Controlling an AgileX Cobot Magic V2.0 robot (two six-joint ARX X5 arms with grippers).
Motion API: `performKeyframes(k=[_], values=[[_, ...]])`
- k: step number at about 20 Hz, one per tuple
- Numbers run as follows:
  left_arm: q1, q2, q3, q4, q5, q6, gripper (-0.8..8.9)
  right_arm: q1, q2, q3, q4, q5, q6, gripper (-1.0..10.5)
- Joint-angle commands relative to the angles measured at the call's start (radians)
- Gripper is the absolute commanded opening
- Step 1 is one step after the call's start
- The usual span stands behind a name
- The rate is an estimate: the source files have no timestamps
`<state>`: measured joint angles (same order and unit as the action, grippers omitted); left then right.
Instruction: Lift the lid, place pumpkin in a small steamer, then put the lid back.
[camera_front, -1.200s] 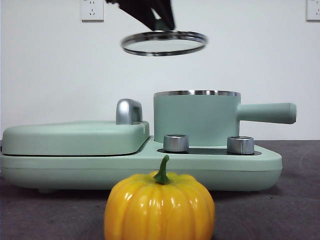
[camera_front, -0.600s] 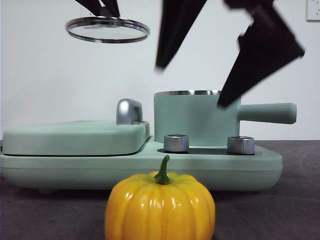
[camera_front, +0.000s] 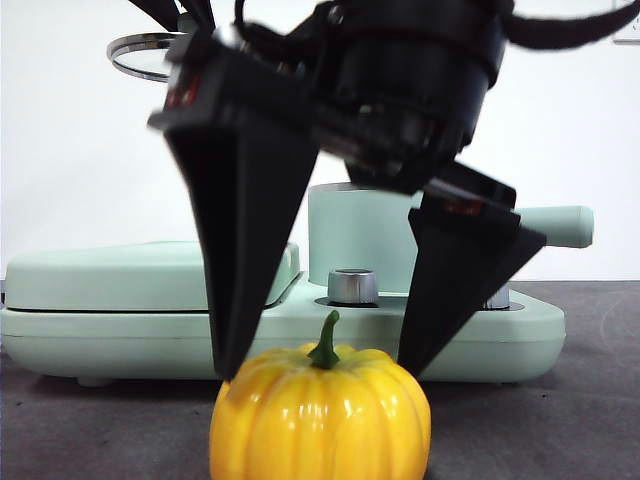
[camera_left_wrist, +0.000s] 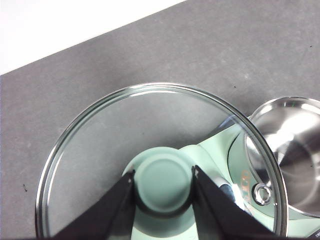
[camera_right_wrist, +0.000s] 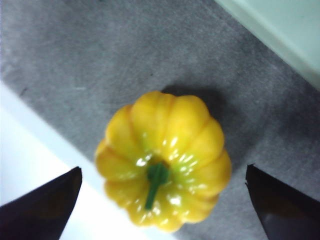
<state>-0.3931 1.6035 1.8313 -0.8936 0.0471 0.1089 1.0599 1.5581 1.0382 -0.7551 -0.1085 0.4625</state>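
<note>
The yellow-orange pumpkin (camera_front: 320, 415) with its green stem sits on the grey table in front of the appliance. My right gripper (camera_front: 322, 365) hangs open just above it, one finger to each side and neither touching; the right wrist view shows the pumpkin (camera_right_wrist: 165, 160) between the spread jaws of the right gripper (camera_right_wrist: 162, 171). The small steamer (camera_front: 365, 235) stands uncovered behind, its steel inside (camera_left_wrist: 292, 150) showing. High at the left, my left gripper (camera_left_wrist: 163, 172) is shut on the mint knob of the glass lid (camera_left_wrist: 150, 120). In the front view the lid (camera_front: 140, 48) is half hidden.
The steamer stands on a mint-green appliance base (camera_front: 100, 335) with a flat griddle cover (camera_front: 110, 272) on its left half and steel knobs (camera_front: 352, 286) in front. The steamer's long handle (camera_front: 560, 225) points right. The table's white edge (camera_right_wrist: 30, 165) runs close to the pumpkin.
The left gripper carried the lid away from above the steamer, up and to the left. The right gripper came into view from above and dropped open over the pumpkin.
</note>
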Motion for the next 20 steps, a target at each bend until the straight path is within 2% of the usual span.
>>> performKeyframes(k=[1,11,15,18,20], values=[[-0.004,-0.002,0.026,0.022,0.0,0.006,0.18,0.022,0.037,0.018,0.013,0.028,0.023,5.2],[-0.004,-0.002,0.026,0.022,0.0,0.003,0.18,0.031,0.104,0.018,0.046,0.028,0.027,5.1],[-0.004,-0.002,0.026,0.023,0.0,0.003,0.18,0.031,0.104,0.019,0.044,0.0,0.027,3.1],[-0.004,-0.002,0.026,0.023,0.0,0.006,0.18,0.031,0.104,0.024,0.039,-0.007,0.027,3.1],[0.006,-0.002,0.026,0.023,0.0,0.007,0.18,0.019,0.104,0.071,-0.031,-0.007,0.019,3.1]])
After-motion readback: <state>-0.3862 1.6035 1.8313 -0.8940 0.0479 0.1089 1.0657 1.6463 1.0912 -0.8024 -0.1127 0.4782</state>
